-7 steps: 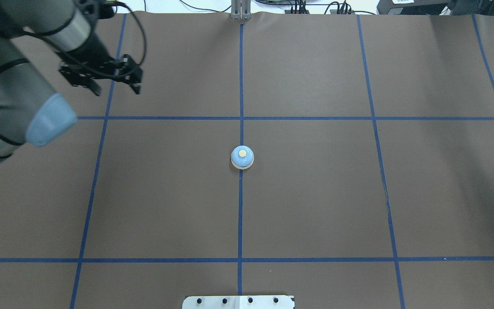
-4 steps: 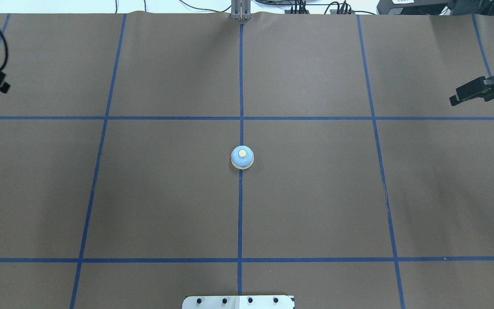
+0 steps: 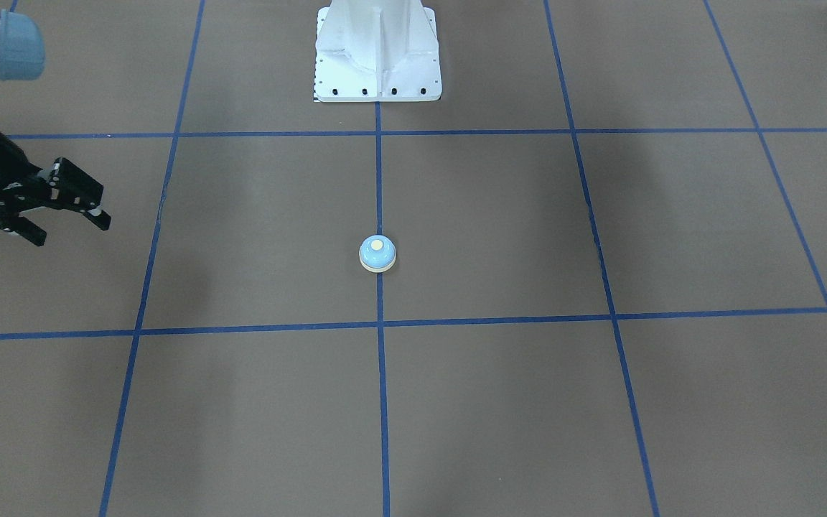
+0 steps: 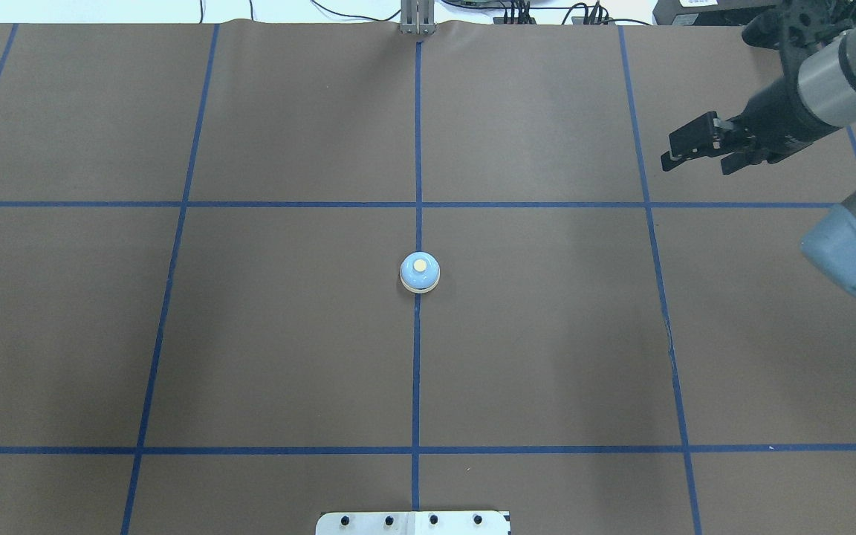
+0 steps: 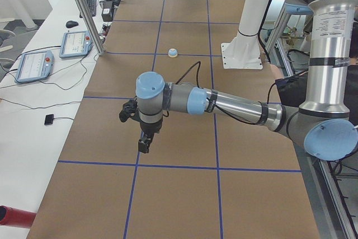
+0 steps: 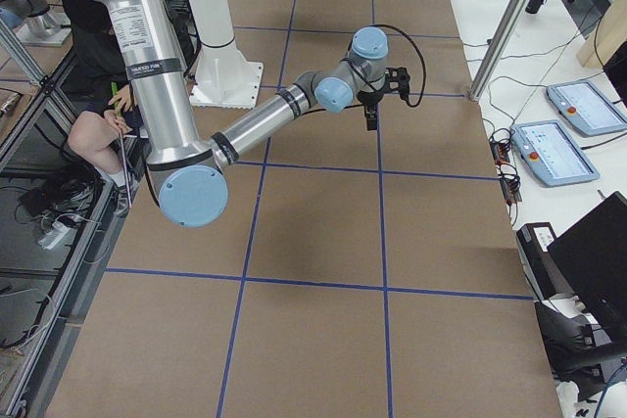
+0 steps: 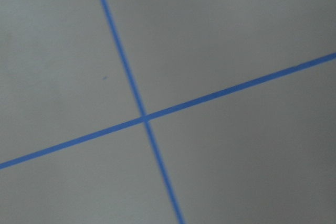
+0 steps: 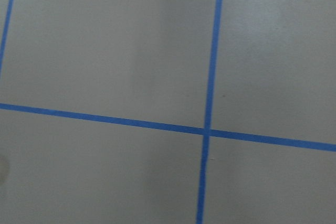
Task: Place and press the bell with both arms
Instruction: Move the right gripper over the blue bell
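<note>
The small light-blue bell [image 4: 420, 273] with a cream button stands upright on the centre tape line; it also shows in the front-facing view [image 3: 377, 253] and the exterior left view [image 5: 173, 54]. My right gripper [image 4: 695, 165] is open and empty, far to the bell's right and beyond it, above the paper; the front-facing view [image 3: 73, 233] shows its fingers spread. My left gripper [image 5: 144, 145] shows only in the exterior left view, hanging over the table's left end, far from the bell; I cannot tell if it is open. Both wrist views show mostly brown paper and tape lines.
Brown paper with a blue tape grid [image 4: 417, 204] covers the table. The white bolted pedestal [image 3: 377, 57] stands at the robot's edge. A metal post [image 4: 417, 18] is at the far edge. Teach pendants [image 5: 33, 65] lie on the side bench.
My left arm has swung out of the overhead view to the left. My right arm has come in from the right, its gripper moving left. The bell has not moved.
</note>
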Robot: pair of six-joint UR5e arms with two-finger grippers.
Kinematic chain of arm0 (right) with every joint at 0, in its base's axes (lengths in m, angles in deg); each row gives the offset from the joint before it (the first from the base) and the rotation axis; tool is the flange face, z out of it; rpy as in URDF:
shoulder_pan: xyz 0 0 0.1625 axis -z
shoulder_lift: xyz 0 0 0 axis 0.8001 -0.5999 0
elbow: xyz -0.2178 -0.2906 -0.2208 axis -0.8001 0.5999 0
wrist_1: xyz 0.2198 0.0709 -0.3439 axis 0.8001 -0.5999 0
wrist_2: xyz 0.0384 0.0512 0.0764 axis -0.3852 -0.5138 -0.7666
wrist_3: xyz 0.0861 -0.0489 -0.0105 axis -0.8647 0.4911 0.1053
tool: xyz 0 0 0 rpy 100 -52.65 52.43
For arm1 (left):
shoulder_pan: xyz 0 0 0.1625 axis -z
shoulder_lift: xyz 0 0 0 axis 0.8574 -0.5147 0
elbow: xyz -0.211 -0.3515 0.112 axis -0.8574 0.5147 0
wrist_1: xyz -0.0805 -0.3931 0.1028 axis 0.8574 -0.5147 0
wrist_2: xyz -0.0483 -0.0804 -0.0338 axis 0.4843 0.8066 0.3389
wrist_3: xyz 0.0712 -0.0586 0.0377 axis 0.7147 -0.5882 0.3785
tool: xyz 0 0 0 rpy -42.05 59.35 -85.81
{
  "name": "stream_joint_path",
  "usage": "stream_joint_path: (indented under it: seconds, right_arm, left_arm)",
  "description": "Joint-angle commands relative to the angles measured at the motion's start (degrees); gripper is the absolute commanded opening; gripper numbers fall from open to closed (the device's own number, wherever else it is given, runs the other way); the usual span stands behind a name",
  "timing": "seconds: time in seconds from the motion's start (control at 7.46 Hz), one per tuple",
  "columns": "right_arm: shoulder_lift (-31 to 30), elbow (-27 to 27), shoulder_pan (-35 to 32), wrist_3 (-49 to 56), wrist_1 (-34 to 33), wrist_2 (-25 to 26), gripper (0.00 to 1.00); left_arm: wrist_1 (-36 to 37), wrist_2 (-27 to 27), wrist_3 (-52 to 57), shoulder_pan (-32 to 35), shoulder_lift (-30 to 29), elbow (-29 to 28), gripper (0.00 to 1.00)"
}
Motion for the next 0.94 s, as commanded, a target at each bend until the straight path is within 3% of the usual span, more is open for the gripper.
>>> stream_joint_path:
  seconds: [0.0, 0.13, 0.27, 0.54, 0.8]
  right_arm:
    - [6.62, -1.66, 6.35, -8.15, -7.22, 4.66, 1.0]
    - [11.18, -2.63, 10.29, -8.16, -15.29, 11.13, 1.0]
    - [14.19, -2.72, 15.38, -8.24, -19.03, 16.42, 1.0]
    - [15.62, -2.64, 17.53, -8.42, -19.24, 16.56, 1.0]
    - [19.29, -0.11, 20.6, -12.0, -19.33, 17.17, 1.0]
  left_arm:
    - [-3.97, 0.63, 1.41, 4.54, 7.06, -1.42, 1.0]
    - [-4.34, 0.64, -6.7, 4.54, 6.9, -1.16, 1.0]
    - [-4.34, 0.55, -12.26, 4.36, 7.24, -1.07, 1.0]
    - [-4.26, 0.55, -13.28, 3.4, 7.34, -0.64, 1.0]
    - [-5.39, 0.55, -17.82, -2.11, 6.81, -0.55, 1.0]
